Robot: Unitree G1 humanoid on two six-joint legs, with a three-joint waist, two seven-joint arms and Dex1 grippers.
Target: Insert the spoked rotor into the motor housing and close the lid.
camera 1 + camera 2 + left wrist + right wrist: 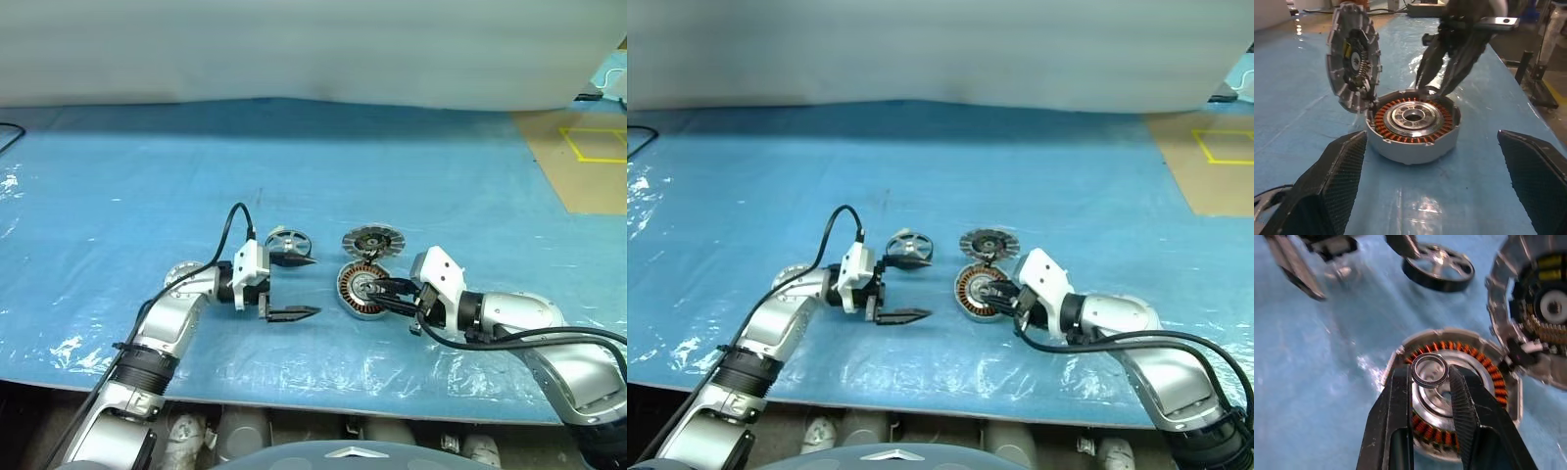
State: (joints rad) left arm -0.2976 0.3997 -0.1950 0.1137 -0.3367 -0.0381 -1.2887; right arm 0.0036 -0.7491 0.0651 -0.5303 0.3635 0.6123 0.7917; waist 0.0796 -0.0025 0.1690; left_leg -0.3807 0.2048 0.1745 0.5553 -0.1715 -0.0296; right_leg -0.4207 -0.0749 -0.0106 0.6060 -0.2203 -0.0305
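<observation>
The landmark here is the motor housing (362,290), a round flat disc with a silver metal rim, a ring of copper-orange windings and a shiny central hub, lying flat on the blue plastic-covered table (118,196).

Well to the left of the housing, the left gripper (292,287) points level toward it with its two black fingers spread wide and nothing between them; the left wrist view looks straight between those fingers at the housing.

Between the left gripper and the housing, a little farther back on the table, lies the spoked rotor (288,243), a small dark grey-black wheel with open silver spokes and a shallow rim. It rests on the sheet, and the upper finger of the left gripper reaches across in front of it; whether they touch cannot be told.

Just behind the housing and joined to its rim stands the lid (373,241), a silver-grey ribbed metal disc with a dark centre, swung up open and tilted back, as the left wrist view shows (1353,61).

Over the housing's hub hangs the right gripper (1431,377), coming in from the right and pointing down and to the left. Its fingers are clenched on a small thin metal ring (1430,370), dark-edged and shiny, held by its sides just above the hub, with the copper windings showing all round beneath it.
</observation>
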